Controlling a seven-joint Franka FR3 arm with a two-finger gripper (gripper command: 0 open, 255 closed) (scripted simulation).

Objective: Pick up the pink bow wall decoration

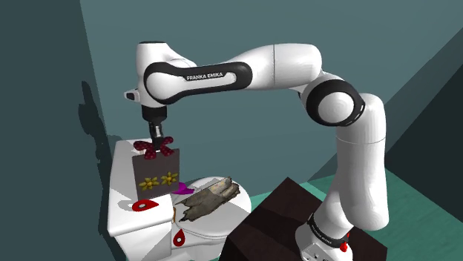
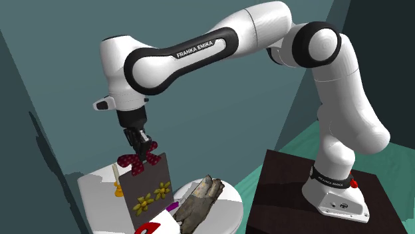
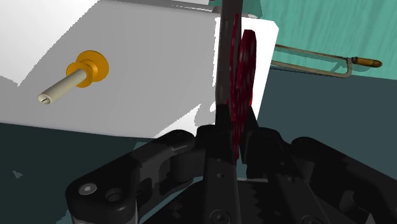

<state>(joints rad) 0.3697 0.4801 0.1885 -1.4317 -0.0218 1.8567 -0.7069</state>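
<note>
The bow point(image 1: 153, 150) is dark red-pink with dots and sits at the top edge of a dark upright board point(image 1: 160, 176) with two yellow flowers. The board stands on a white toilet tank point(image 1: 121, 185). My gripper point(image 1: 157, 139) comes straight down from above and is shut on the bow. The second exterior view shows the bow point(image 2: 136, 162) just under the gripper point(image 2: 140, 147). In the wrist view the black fingers point(image 3: 220, 130) clasp the bow point(image 3: 245, 60) edge-on, pressed against the board's thin edge point(image 3: 226, 57).
A cream candle in an orange holder point(image 3: 71, 77) stands on the tank beside the board. A brown driftwood-like piece point(image 1: 208, 199), a purple item point(image 1: 182, 190) and red teardrop shapes point(image 1: 145, 204) lie on the toilet. My dark stand point(image 1: 278, 222) is at the lower right.
</note>
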